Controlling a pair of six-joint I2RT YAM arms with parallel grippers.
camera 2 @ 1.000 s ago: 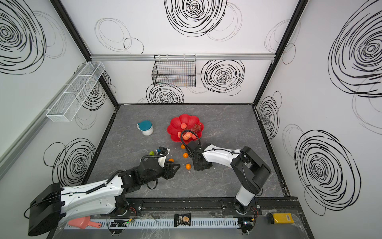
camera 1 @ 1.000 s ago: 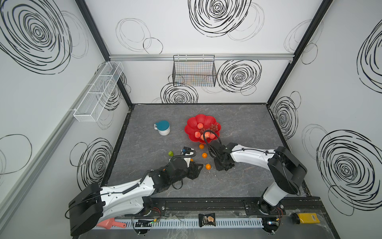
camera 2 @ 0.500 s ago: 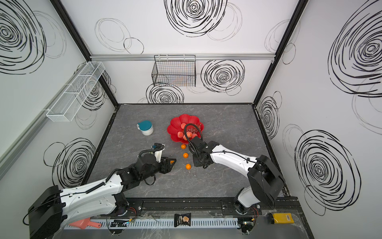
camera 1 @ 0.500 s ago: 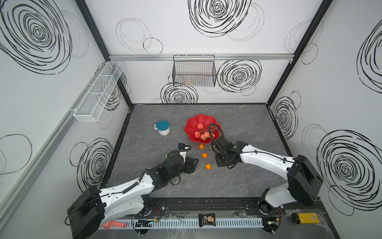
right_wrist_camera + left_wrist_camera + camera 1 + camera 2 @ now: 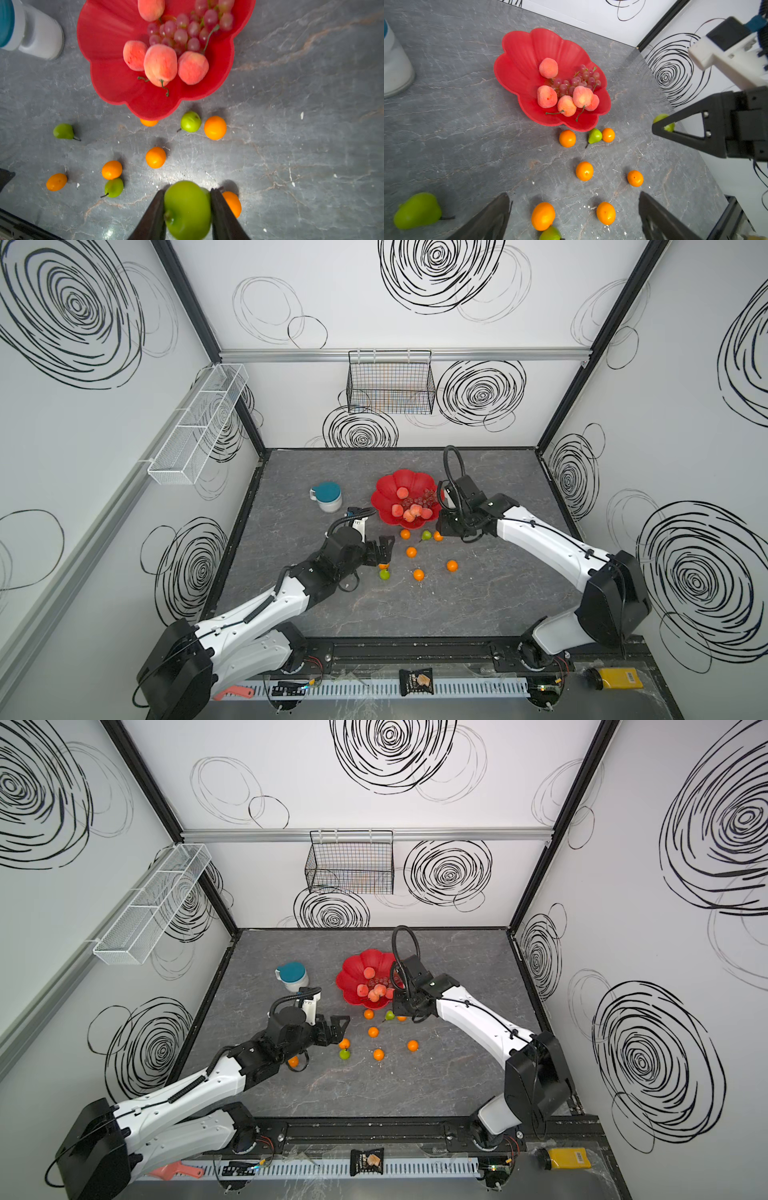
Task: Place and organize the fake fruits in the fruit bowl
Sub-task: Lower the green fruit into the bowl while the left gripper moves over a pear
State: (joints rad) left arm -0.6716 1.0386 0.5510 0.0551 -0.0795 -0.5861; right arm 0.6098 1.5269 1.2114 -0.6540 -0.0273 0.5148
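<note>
Right jaws clench a small green plastic pear (image 5: 187, 209) just beside the scalloped glossy red bowl (image 5: 108, 83); left jaws, released, hang over a round plastic orange (image 5: 543, 216).

Red scalloped bowl (image 5: 388, 489) is sitting upright on the table (image 5: 457, 614). Pink peaches (image 5: 548, 67) and a purple grape bunch (image 5: 579, 80) are lying inside it, crowding its near side. Oranges (image 5: 584, 171) are lying scattered on the table in front, two near the rim. A green pear (image 5: 595, 136) is lying between those two; a second pear (image 5: 113, 187) is resting against an orange; a third pear (image 5: 63, 131) is lying apart. A fourth pear (image 5: 187, 209) is being pinched in the right gripper (image 5: 188, 192).
</note>
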